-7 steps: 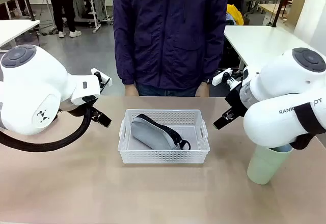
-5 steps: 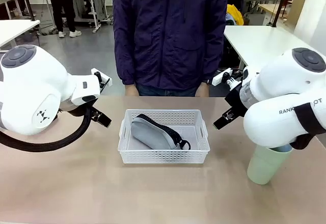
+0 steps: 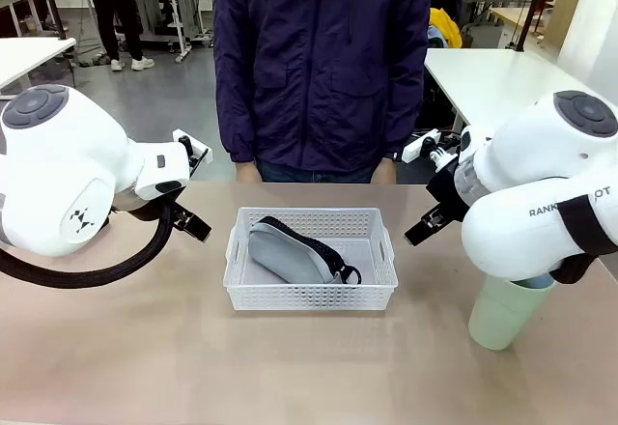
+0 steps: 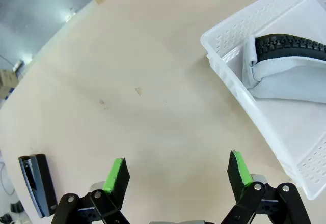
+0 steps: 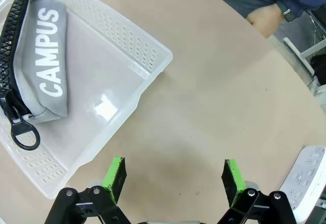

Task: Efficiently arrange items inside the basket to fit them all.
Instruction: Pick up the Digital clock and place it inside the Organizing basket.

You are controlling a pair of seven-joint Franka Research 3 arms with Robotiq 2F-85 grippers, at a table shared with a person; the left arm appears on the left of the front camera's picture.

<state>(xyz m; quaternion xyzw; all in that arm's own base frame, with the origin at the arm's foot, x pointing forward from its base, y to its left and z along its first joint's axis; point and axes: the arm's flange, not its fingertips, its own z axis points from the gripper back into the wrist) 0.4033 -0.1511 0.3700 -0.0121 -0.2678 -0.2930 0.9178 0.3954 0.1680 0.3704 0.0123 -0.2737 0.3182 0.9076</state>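
The white lattice basket (image 3: 311, 295) stands mid-table with the grey pouch (image 3: 288, 252) lying in its left part, black zipper up. In the right wrist view the pouch (image 5: 45, 66) reads CAMPUS, its ring pull (image 5: 22, 135) near the basket wall (image 5: 147, 71). My right gripper (image 5: 173, 175) hangs open over bare table beside the basket. My left gripper (image 4: 177, 172) is open too, above the table left of the basket corner (image 4: 224, 40). A black stapler (image 4: 36, 183) lies at that view's lower left. The pale green cup (image 3: 502, 311) stands under my right arm. A small white box-like thing (image 5: 308, 180) lies at the right wrist view's edge.
A person in a dark jacket (image 3: 319, 58) stands at the far edge, both hands (image 5: 265, 18) resting by the table rim. My two bulky white arms (image 3: 58, 184) (image 3: 541, 203) flank the basket. Bare tabletop (image 3: 290, 367) stretches in front of it.
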